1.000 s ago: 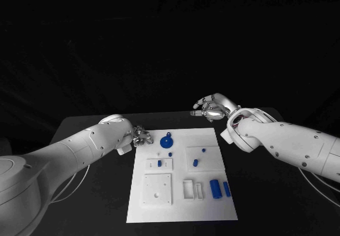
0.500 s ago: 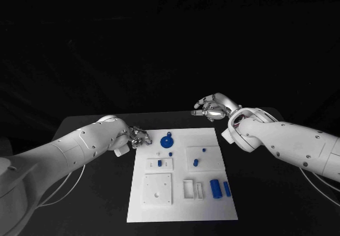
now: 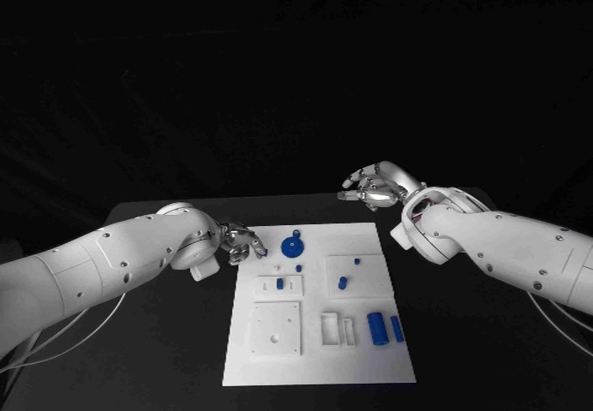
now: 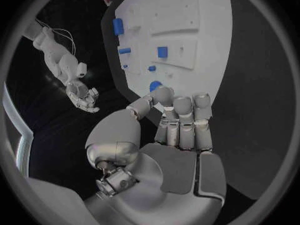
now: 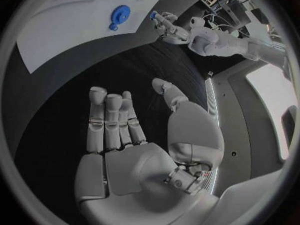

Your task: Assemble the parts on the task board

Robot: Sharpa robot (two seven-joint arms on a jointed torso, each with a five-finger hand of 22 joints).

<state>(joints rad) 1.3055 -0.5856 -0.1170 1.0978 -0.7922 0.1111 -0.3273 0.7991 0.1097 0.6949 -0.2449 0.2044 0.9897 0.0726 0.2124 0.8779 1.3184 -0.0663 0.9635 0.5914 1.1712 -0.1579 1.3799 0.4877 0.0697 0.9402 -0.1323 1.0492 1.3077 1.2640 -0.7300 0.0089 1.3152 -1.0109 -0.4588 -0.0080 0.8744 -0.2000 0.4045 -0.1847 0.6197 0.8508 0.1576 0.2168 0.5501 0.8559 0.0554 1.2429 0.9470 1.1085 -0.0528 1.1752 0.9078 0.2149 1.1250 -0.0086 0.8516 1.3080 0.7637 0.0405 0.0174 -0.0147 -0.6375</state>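
The white task board (image 3: 266, 364) lies in the middle of the black table. On it are a round blue disc part (image 3: 291, 248), small blue pieces (image 3: 340, 280) and two blue cylinders (image 3: 374, 328). My left hand (image 3: 241, 241) hovers at the board's far left corner, beside the disc. It pinches a small blue part (image 4: 155, 85) between thumb and fingertips, which also shows at the fingertips (image 5: 153, 14) in the right wrist view. My right hand (image 3: 377, 187) is raised beyond the board's far right corner, fingers extended and holding nothing (image 5: 122, 135).
A raised white block (image 3: 276, 328) and a small white frame (image 3: 336, 329) stand on the near half of the board. Black table (image 3: 482, 342) runs along both sides of the board.
My left hand has risen a little while staying at the board's far left corner. The right hand has drifted slightly to the right.
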